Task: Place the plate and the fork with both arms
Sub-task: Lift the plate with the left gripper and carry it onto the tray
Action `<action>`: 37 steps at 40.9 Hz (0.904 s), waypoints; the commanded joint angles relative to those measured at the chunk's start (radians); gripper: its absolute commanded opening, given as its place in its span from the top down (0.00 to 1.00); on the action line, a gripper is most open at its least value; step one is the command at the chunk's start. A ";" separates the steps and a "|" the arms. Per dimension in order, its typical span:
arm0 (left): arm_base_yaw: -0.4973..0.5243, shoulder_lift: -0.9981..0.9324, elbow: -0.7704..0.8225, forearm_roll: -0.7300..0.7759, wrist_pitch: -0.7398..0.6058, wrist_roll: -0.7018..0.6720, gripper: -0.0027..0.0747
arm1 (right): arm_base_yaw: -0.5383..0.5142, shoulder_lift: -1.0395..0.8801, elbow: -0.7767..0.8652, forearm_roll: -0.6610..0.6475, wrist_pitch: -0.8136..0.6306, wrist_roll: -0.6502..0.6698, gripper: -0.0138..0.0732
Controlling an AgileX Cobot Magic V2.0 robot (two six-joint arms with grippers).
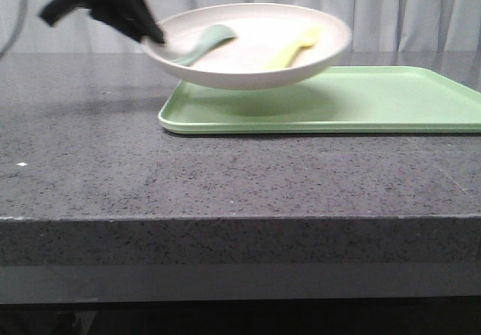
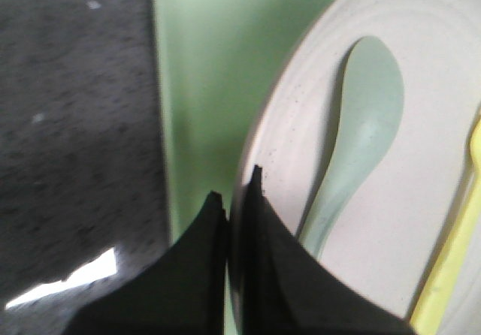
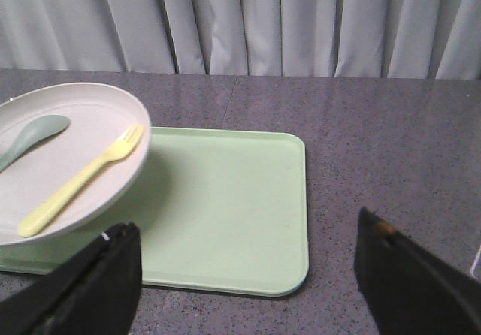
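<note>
Plate (image 1: pixel 255 53) held clear of the table, hanging above the near-left end of the light-green tray (image 1: pixel 376 98), tilted slightly. We see its shadow on the tray surface below, with a gap between plate underside and tray.

Left gripper (image 1: pixel 146 33) pinches the plate's left rim. In the left wrist view its black fingers (image 2: pixel 263 275) sit pressed together with the rim edge caught between them, one finger above the plate, the other below. The arm shows blurred at the upper left of the front view.

Fork (image 1: pixel 294 48), pale yellow, lies inside the plate on its right half, tines pointing away from the robot; in the right wrist view we note the handle running toward the plate's near rim. A grey-green spoon (image 1: pixel 204 43) lies in the plate's left half, its bowl end away from the pinched rim, its handle reaching close to the left fingers. Fork and spoon sit apart, not touching.

Right gripper (image 3: pixel 248 290) spread wide, its two black fingers (image 3: pixel 90 290) well apart and holding nothing. It hangs over the tray's near-right edge and the dark speckled table (image 1: pixel 225 177). We see the plate off to one side of it, not between the fingers.

Pale curtain (image 3: pixel 301 19) behind the table.
</note>
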 commanded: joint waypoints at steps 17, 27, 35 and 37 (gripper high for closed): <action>-0.149 0.213 -0.398 0.009 0.066 -0.165 0.99 | 0.000 0.011 -0.038 0.003 -0.074 -0.009 0.15; -0.150 0.223 -0.398 0.042 0.006 -0.187 0.99 | 0.000 0.011 -0.038 0.003 -0.070 -0.009 0.15; -0.150 0.231 -0.398 0.056 0.012 -0.191 0.99 | 0.000 0.011 -0.038 0.003 -0.070 -0.009 0.15; -0.150 0.237 -0.398 0.056 0.017 -0.193 0.99 | 0.000 0.011 -0.038 0.003 -0.070 -0.009 0.15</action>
